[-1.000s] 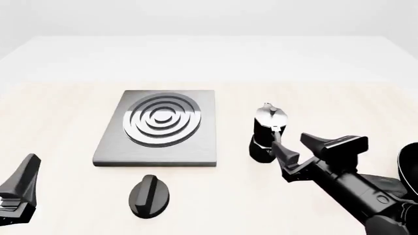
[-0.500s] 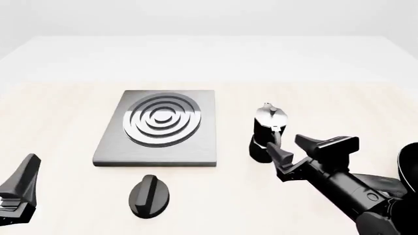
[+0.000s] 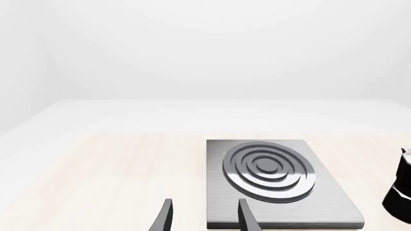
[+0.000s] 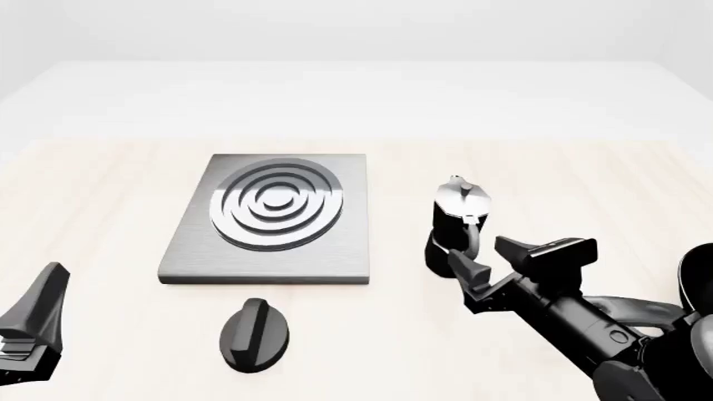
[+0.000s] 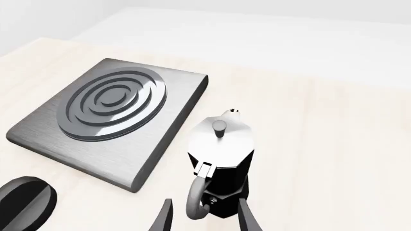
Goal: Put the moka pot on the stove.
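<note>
Right of the stove (image 4: 267, 219), apart from it, the moka pot (image 4: 455, 225) stands upright on the pale wood table (image 4: 100, 192), its curved black handle turned toward the right gripper (image 4: 523, 261). That gripper's jaws are spread wide and hold nothing; in the right wrist view the pot (image 5: 222, 163) sits just ahead of the two fingertips (image 5: 164, 217), its handle between their lines, and I cannot tell whether they touch it. Over on the near left, the left gripper (image 4: 33, 322) hangs low above the table, jaws parted and empty too. A black oval knob (image 4: 255, 332) lies just in front of the stove. Beyond the wood the surface turns plain white, and the room behind is bare and pale.
</note>
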You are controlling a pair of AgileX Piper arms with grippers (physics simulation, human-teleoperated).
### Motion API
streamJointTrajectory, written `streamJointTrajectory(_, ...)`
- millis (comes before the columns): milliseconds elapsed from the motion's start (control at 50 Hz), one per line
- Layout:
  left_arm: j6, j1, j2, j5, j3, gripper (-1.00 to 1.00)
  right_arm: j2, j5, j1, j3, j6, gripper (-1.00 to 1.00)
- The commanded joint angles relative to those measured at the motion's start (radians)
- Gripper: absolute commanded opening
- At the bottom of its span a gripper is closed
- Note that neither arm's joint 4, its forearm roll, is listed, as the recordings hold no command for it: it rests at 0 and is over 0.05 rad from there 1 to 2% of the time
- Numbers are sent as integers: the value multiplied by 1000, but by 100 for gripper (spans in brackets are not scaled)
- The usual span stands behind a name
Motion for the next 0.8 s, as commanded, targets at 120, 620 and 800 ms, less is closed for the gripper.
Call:
streamJointTrajectory(120,0,0,0,0,0,100,50,-26,9,-9,8,100)
streamJointTrajectory(620,0,0,0,0,0,100,86,-68,5,-7,18,-100)
streamJointTrajectory(800,0,0,0,0,0,100,63,-50,8,-6,13,-100)
